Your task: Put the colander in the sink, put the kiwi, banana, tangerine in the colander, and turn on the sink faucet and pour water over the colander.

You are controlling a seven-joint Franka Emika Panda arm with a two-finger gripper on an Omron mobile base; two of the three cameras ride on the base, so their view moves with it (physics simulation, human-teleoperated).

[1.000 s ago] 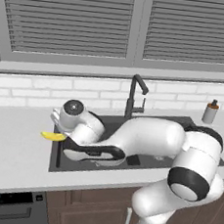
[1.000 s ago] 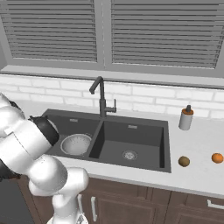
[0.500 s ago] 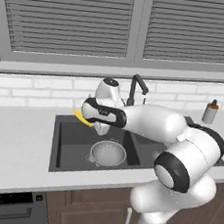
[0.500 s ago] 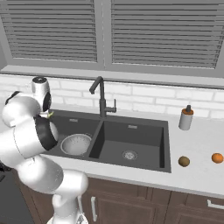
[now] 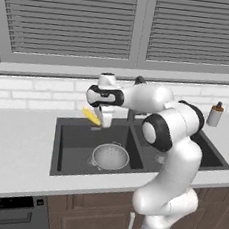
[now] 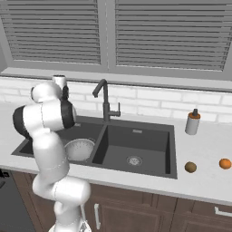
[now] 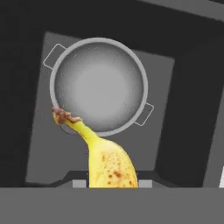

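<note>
A: Item, left to right?
B: Gripper, clamped on banana, carried high for dropping. Colander directly below it, in sink.
A: Rightward?
B: Kiwi, tangerine, far off, uncollected.

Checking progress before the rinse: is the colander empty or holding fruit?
Empty: the colander shows a bare bowl; the banana hangs above it in the gripper.

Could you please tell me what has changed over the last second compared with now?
The gripper, shut on the banana, has carried it from the counter left of the sink up and over the left basin, above the colander. The colander, kiwi, tangerine and faucet stayed put.
</note>
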